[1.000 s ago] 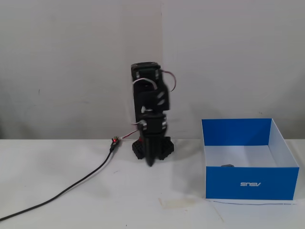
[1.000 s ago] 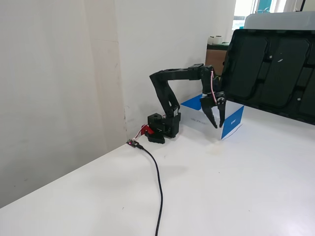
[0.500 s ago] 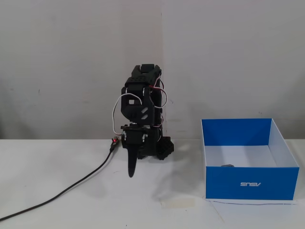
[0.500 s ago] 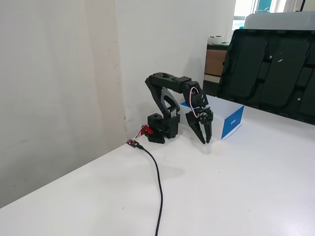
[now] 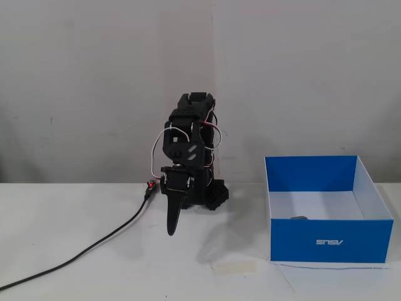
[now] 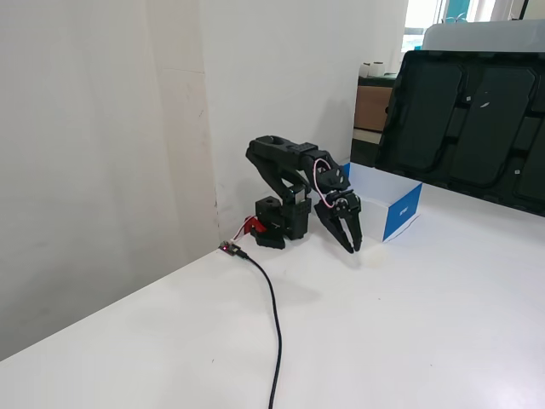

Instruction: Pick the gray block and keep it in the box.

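The box (image 5: 326, 241) stands on the white table at the right of a fixed view, with a blue front and inner back wall and white sides and floor, with a small white logo on its front. The top of the gray block (image 5: 299, 218) shows just over the front wall, inside the box near its front left. My gripper (image 5: 171, 226) hangs point down from the folded arm, left of the box and apart from it, with its jaws together and nothing in them. In the other fixed view the gripper (image 6: 352, 245) is just in front of the box (image 6: 400, 211); the block is hidden there.
A black cable (image 5: 94, 248) runs from the arm's base to the front left of the table. A pale tape strip (image 5: 233, 267) lies on the table in front of the arm. Black trays (image 6: 477, 119) lean behind the table. A wall stands close behind the arm.
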